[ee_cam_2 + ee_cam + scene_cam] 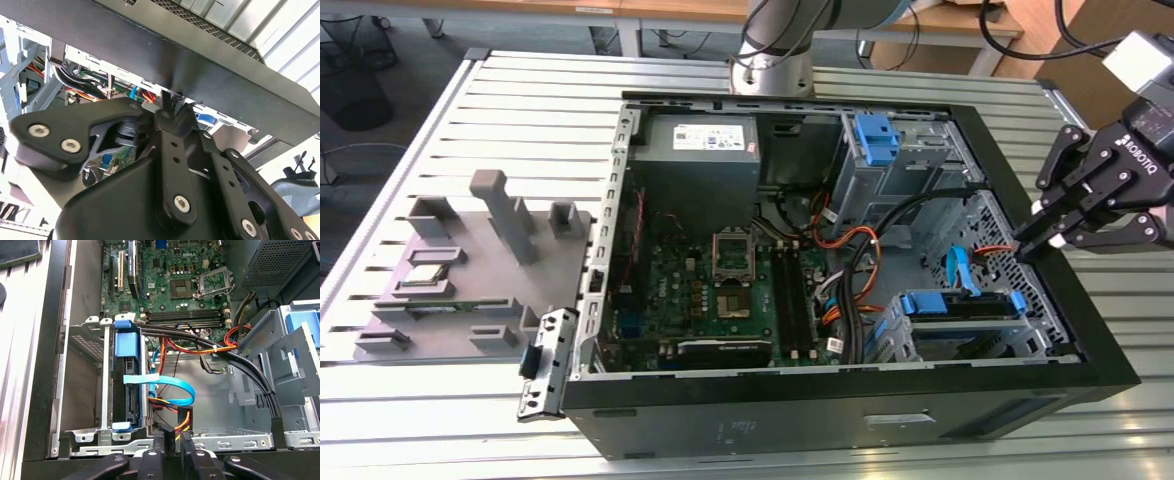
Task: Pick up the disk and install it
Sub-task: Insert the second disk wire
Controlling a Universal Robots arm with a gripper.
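Where caged, disk (961, 305) beside end effector (1038, 243).

The open black metal computer case (1121, 375) lies on the slatted metal table (520, 90). On the exterior view's left of it sits a grey plastic fixture tray (454, 265). Inside, the green motherboard (720, 280) lies between the grey power supply box (700, 140) and the case's near wall. The blue-framed disk (961, 305) sits in the drive cage toward the exterior view's right, just beside the black gripper (1034, 240) at the case's edge.
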